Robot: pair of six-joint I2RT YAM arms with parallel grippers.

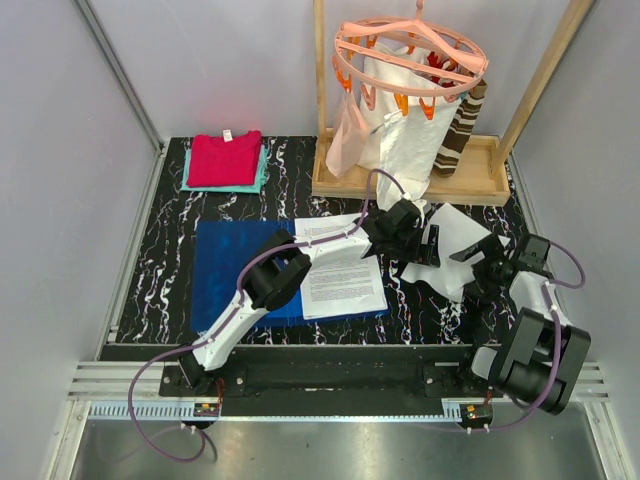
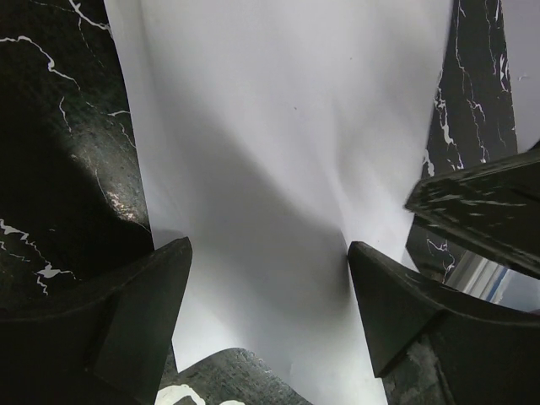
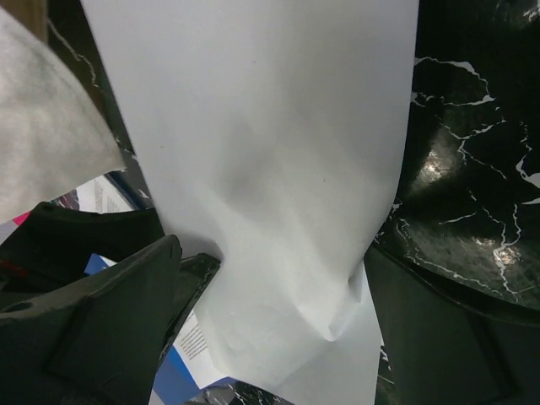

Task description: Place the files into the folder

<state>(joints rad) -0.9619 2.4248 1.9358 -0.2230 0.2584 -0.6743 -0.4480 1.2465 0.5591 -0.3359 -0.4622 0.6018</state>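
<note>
The blue folder (image 1: 230,270) lies flat at the table's centre-left, with one printed file sheet (image 1: 340,270) on its right part. A second white sheet (image 1: 455,235) lies buckled on the black marble table to the right. My left gripper (image 1: 408,242) is at that sheet's left edge. In the left wrist view the gripper (image 2: 268,261) is open, the sheet (image 2: 278,126) spans the gap, and the right finger (image 2: 396,304) touches it. My right gripper (image 1: 482,262) (image 3: 270,270) is open astride the sheet's (image 3: 270,126) crumpled end. The folder (image 3: 173,375) shows below.
Folded red and teal cloths (image 1: 225,160) lie at the back left. A wooden rack base (image 1: 480,185) stands at the back right. Above it an orange peg hanger (image 1: 410,50) carries white garments (image 1: 400,120) and a striped sock (image 1: 462,125). White cloth (image 3: 42,143) hangs close to the left gripper.
</note>
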